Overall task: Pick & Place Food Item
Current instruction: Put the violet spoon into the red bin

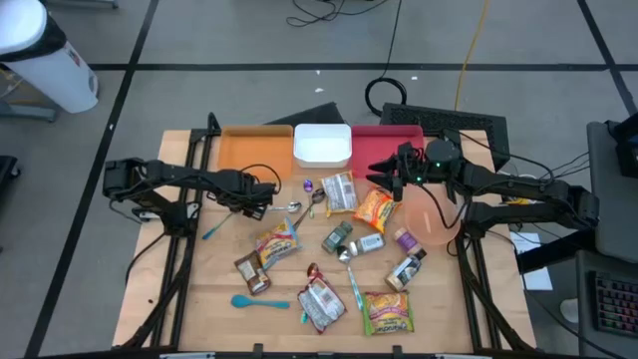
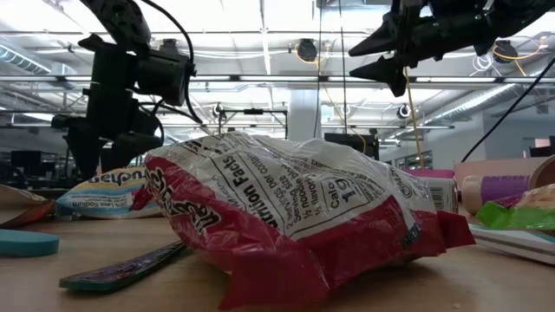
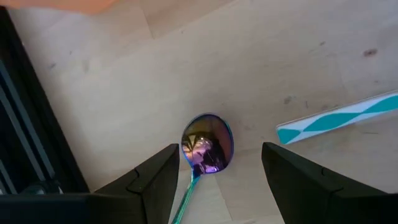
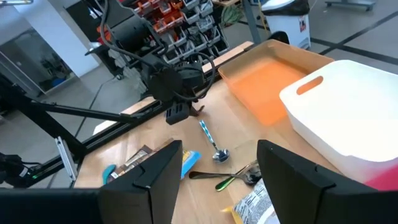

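Below, the spread left pincer straddles the iridescent spoon, bowl pointing forward.

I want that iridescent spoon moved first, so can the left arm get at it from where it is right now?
Probably yes. The left gripper hangs open right above the iridescent spoon, whose bowl lies between its fingers, bare table around it. The teal-striped stick lies off to one side, apart from it.

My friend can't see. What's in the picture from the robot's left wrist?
A shiny purple spoon lies on the wooden table, right between the two open fingers of the left tool. A teal-and-white striped stick lies nearby.
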You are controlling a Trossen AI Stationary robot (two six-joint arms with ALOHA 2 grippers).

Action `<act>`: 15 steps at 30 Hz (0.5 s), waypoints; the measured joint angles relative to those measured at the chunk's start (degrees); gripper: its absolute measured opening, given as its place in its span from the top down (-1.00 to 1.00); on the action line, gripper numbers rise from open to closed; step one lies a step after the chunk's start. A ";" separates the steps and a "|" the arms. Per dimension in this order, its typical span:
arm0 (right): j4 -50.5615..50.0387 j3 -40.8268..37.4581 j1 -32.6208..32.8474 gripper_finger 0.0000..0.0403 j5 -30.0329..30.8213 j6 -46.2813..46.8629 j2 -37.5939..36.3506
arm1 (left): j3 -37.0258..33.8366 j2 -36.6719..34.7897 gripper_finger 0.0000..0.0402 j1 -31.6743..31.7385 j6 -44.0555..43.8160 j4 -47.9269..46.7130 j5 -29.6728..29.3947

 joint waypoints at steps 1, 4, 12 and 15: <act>-0.06 0.00 0.00 0.00 0.14 0.00 0.00 | 0.00 0.00 -0.19 0.02 0.15 0.04 -0.03; -0.09 0.00 0.00 0.00 0.20 -0.40 0.00 | 0.00 0.00 -0.19 0.02 -0.07 0.07 -0.39; -0.11 0.00 0.00 0.00 0.33 -1.51 0.00 | 0.00 2.33 -0.19 0.02 0.30 -0.06 0.56; -0.13 0.00 0.00 0.00 0.33 -1.51 0.00 | 0.00 3.96 -0.19 0.00 0.08 -0.12 1.16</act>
